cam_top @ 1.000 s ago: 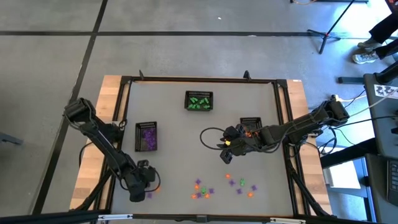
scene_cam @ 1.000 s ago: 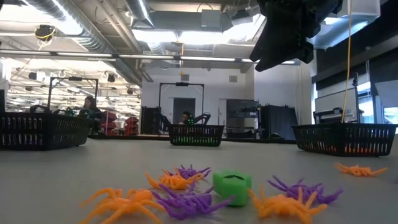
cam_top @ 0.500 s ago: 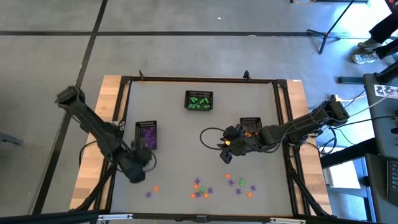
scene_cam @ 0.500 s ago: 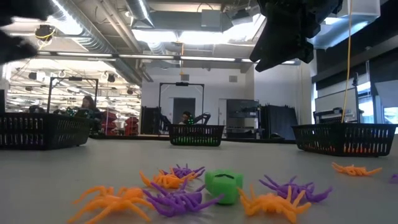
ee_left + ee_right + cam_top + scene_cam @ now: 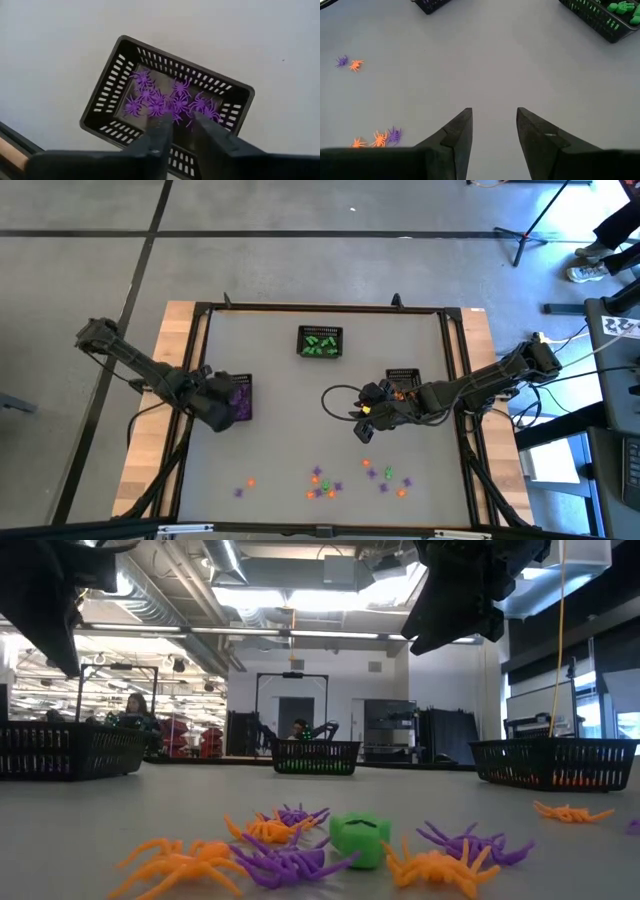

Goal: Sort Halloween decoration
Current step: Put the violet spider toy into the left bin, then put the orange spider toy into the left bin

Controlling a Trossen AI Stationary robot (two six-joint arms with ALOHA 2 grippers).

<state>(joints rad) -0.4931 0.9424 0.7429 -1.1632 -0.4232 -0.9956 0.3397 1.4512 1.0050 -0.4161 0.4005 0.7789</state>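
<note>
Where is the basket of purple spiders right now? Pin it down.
In the high view the basket of purple spiders sits on the table's left side, directly under the left gripper, with the green-filled basket farther back toward the middle.

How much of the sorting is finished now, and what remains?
Done: purple plastic spiders lie in one black mesh basket, green trinkets in another. In hand: left gripper hovers over the purple basket, fingers slightly apart. Left: loose purple, orange and green trinkets on the table; right gripper open, empty.
</note>
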